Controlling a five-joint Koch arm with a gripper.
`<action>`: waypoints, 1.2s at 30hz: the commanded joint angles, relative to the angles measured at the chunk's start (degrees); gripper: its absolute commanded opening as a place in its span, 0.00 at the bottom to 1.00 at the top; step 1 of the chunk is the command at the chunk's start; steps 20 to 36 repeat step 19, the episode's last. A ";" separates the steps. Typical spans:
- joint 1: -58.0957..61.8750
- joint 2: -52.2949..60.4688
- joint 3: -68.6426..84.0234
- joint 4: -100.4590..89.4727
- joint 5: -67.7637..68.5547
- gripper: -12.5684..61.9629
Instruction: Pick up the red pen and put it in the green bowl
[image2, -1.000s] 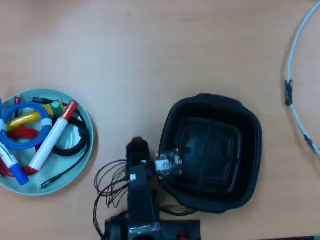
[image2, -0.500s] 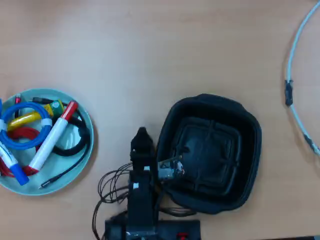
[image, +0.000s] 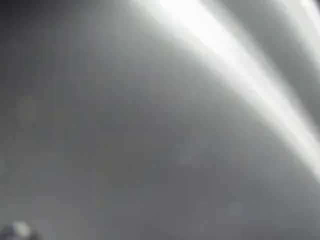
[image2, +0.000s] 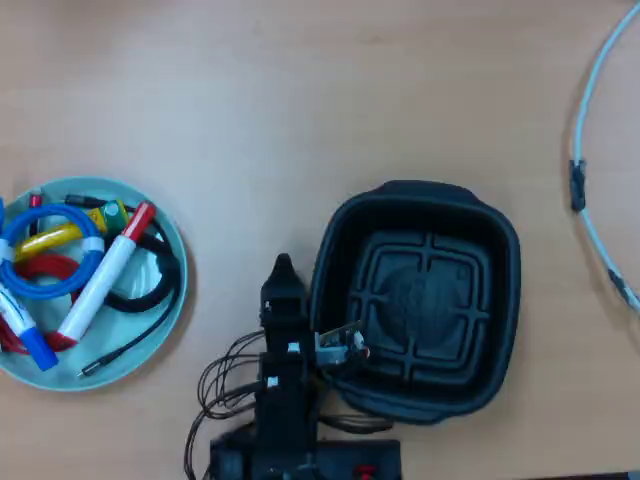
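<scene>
The red pen (image2: 106, 273), white-barrelled with a red cap, lies slanted inside the green bowl (image2: 133, 338) at the left of the overhead view, among coiled cables. My gripper (image2: 283, 268) is folded back over the arm's base at the bottom centre, right of the bowl and well apart from it. It shows only as one dark pointed tip, so I cannot see how its jaws stand. Nothing visible hangs from it. The wrist view is a grey blur with a bright streak and shows no object.
A black square tray (image2: 503, 300) sits just right of the arm, close to its wrist. A white marker with a blue cap (image2: 24, 331) and blue, yellow, red and black cables share the bowl. A pale cable (image2: 584, 150) curves along the right edge.
The arm is still folded over its base. The wrist part beside the tray has moved down, and the black tray has shifted slightly and now lies flatter.
</scene>
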 joint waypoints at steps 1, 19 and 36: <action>0.53 5.27 1.85 1.32 -0.35 0.59; -0.09 4.92 1.85 1.85 -0.26 0.59; -0.09 4.92 1.85 1.85 -0.26 0.59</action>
